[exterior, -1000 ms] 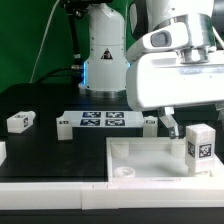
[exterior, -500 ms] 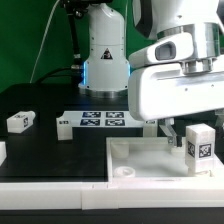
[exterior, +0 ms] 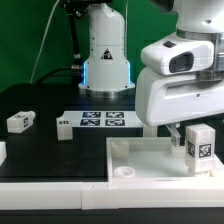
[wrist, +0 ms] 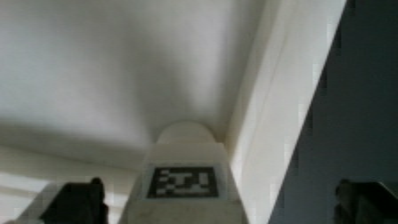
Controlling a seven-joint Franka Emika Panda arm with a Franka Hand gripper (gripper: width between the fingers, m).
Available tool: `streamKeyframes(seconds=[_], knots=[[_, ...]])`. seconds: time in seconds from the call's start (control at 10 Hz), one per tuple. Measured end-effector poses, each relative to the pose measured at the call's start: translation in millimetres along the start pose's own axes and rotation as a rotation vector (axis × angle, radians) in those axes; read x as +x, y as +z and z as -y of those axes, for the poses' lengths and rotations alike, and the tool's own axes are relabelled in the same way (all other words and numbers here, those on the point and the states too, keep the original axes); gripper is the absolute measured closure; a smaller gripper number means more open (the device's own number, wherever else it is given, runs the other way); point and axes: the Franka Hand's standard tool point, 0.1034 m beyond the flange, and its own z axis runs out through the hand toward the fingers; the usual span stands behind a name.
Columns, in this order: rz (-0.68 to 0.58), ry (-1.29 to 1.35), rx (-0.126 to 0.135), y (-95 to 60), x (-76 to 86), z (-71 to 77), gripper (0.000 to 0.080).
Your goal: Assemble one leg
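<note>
Lining up a grasp on the leg (exterior: 200,146) looks to be the step in hand. The pincer (wrist: 219,203) hangs over the panel (exterior: 150,160) with its jaws spread wide and nothing held. The leg stands upright on the panel, at the panel's corner toward the exterior view's right. In the wrist view it sits between the two dark fingers (wrist: 75,200), apart from both. Whether its foot is seated in a panel socket I cannot tell. The next move probably calls for settling squarely, then shutting the jaws evenly so the leg does not tip. A second small block (exterior: 20,122) lies on the bench (exterior: 60,100), well away from the panel.
</note>
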Motion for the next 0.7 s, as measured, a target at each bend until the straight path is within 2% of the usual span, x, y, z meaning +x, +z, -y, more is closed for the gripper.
streamKeyframes(seconds=[0.1,0.2,0.3,0.4,0.7], knots=[[-0.005,-0.001,-0.001,-0.4,1.0,-0.2,0.0277],[-0.004,-0.001,0.0,-0.2,0.9,-0.2,0.0277],[-0.004,-0.001,0.0,-0.1,0.8,-0.2,0.0414],[-0.005,0.002,-0.007,-0.4,0.7,-5.1,0.0499],[-0.006,0.048,-0.005,-0.4,0.6,-6.0,0.0505]])
